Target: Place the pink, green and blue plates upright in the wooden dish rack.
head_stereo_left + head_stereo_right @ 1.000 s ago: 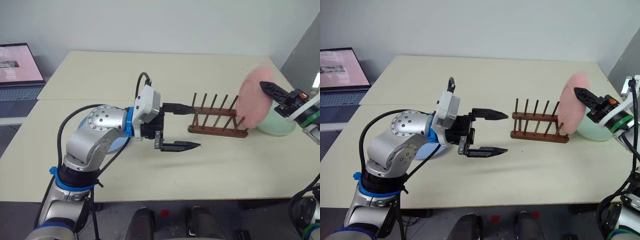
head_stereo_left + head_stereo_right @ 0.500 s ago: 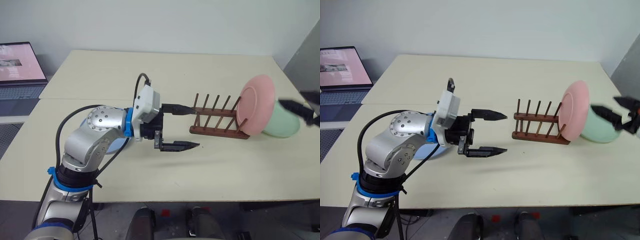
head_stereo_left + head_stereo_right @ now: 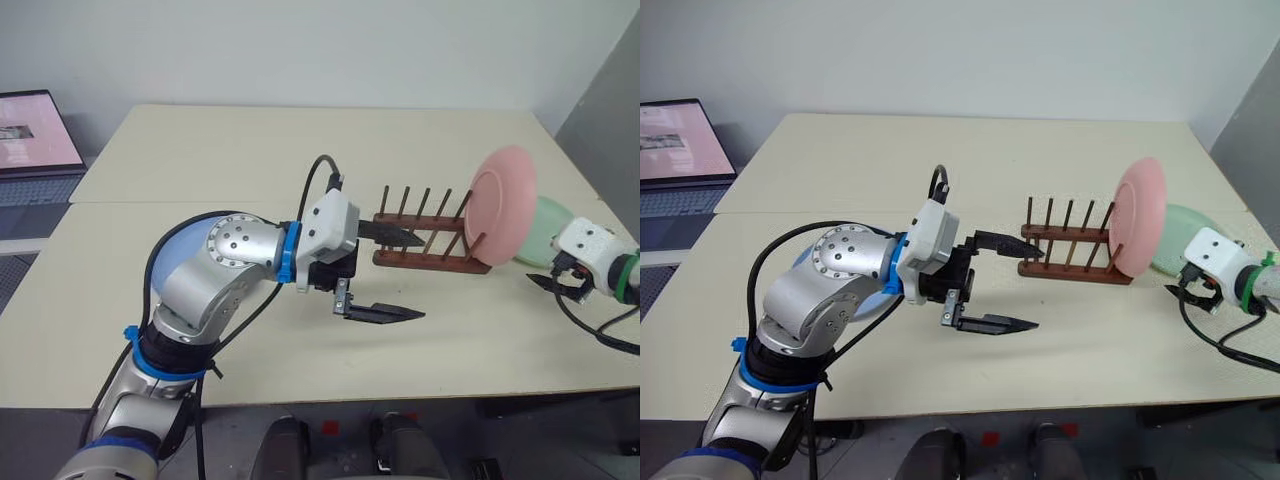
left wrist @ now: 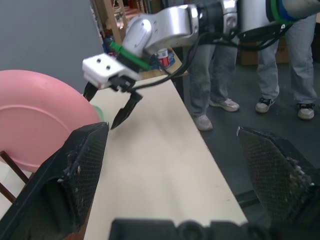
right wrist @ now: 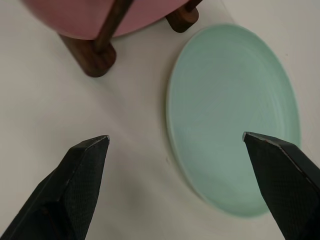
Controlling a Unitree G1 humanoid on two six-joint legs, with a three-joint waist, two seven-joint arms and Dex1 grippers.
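Note:
The pink plate [image 3: 500, 205] stands upright in the right end of the wooden dish rack [image 3: 425, 255], leaning slightly on its pegs. Just behind and to the right of it, the green plate [image 5: 235, 115] lies flat on the table. My right gripper [image 3: 552, 287] is open and low over the table beside the green plate, holding nothing. My left gripper [image 3: 405, 277] is open and level, its fingertips pointing at the rack's left end, and it is empty. The blue plate [image 3: 172, 248] lies flat under my left arm, mostly hidden.
An open laptop [image 3: 35, 135] sits on a lower surface off the table's left edge. A grey panel [image 3: 600, 130] stands at the far right. Two people's legs [image 4: 280, 60] stand beyond the table's right end. Cables hang from both wrists.
My right gripper opened and let go of the pink plate, which now stands in the rack. That arm then dropped to the table beside the green plate. My left gripper edged toward the rack.

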